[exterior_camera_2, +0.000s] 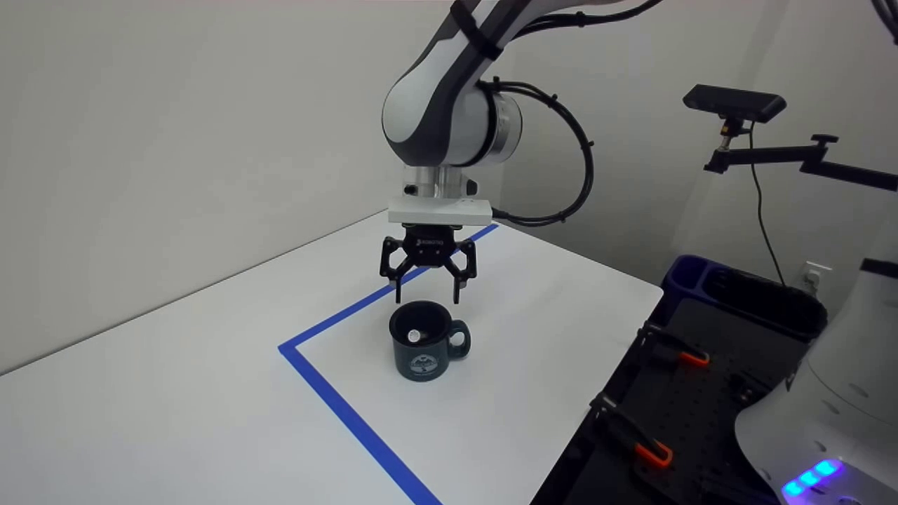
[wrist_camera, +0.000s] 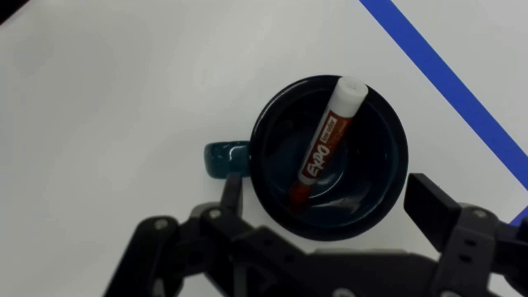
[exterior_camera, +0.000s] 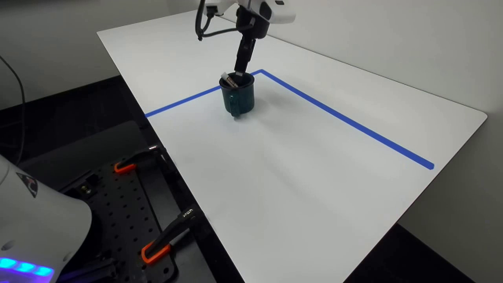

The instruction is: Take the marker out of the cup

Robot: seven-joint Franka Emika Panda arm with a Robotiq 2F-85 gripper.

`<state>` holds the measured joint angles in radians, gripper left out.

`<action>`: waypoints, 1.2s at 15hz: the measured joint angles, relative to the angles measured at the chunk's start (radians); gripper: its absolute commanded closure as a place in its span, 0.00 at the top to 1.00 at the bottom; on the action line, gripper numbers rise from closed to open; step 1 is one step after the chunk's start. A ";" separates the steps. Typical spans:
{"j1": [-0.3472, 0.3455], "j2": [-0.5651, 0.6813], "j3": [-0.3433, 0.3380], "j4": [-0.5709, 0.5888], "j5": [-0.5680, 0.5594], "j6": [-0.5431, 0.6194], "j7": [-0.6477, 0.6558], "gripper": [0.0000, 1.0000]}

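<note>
The dark teal cup [exterior_camera: 247, 101] stands upright on the white table, and shows in both exterior views [exterior_camera_2: 421, 362] and in the wrist view [wrist_camera: 403, 156]. The marker [wrist_camera: 326, 138] leans inside it, red tip down and white end up at the rim. In an exterior view its white end and part of its reddish barrel show at the rim [exterior_camera: 229, 79]; in an exterior view mainly its round white end shows [exterior_camera_2: 414, 336]. My gripper [exterior_camera_2: 427, 301] is open and empty above the cup, pointing down. In the wrist view its fingers [wrist_camera: 324, 177] are spread wide, one on each side of the cup.
Blue tape lines [exterior_camera: 346, 120] run on the white table [exterior_camera: 275, 204] around the cup. The cup's handle [wrist_camera: 227, 159] points left in the wrist view. A wall [exterior_camera_2: 175, 140] stands along one table edge. Orange-and-black clamps [exterior_camera: 157, 251] sit at the edge near the robot base [exterior_camera: 39, 220].
</note>
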<state>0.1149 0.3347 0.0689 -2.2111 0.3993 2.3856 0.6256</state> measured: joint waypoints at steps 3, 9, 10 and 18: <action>0.007 0.014 0.000 0.000 -0.001 0.000 0.011 0.95; 0.023 0.039 -0.001 0.000 -0.002 0.008 0.011 0.51; 0.024 0.039 -0.001 0.001 -0.002 0.008 0.011 0.49; 0.034 0.033 -0.002 0.006 -0.032 0.016 0.036 0.71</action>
<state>0.1485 0.3682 0.0666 -2.2051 0.3670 2.4016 0.6618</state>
